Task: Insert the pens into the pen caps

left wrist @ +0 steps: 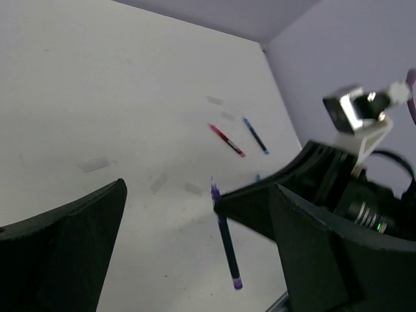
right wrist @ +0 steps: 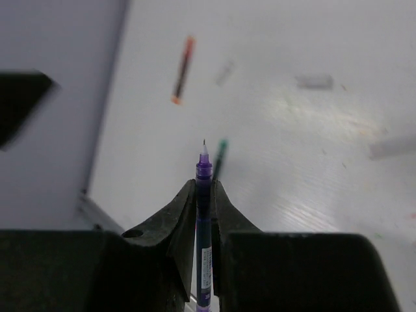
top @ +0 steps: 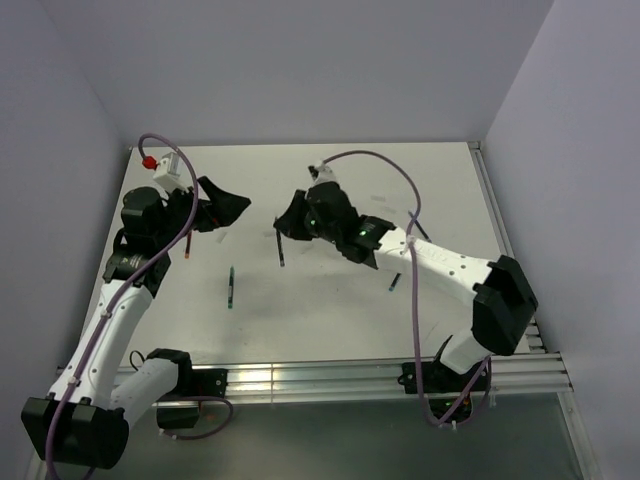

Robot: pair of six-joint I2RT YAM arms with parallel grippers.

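The left jaws stand spread wide and hold nothing, hovering over the far left of the bench (top: 330,330). Just to the near side of them lies an orange pen (top: 189,245), and a little rightward a green-tipped pen (top: 231,288), both with their long axes running roughly near to far. Ahead of the left jaws several pale pen caps (left wrist: 95,164) lie flat on the bench, apart from one another; I cannot tell which way their mouths face. At the centre the right jaws pinch a purple pen (right wrist: 203,214) clear of the bench, its barrel running across the fingers (right wrist: 175,221) and its nib poking out past them toward the far side. The coming move likely turns on this: the caps lie closer to the left arm, so it would have to lift one and line its bore with the pen's axis. Farther right lie a red pen (left wrist: 227,140) and a blue pen (left wrist: 255,135). No tray or box shows
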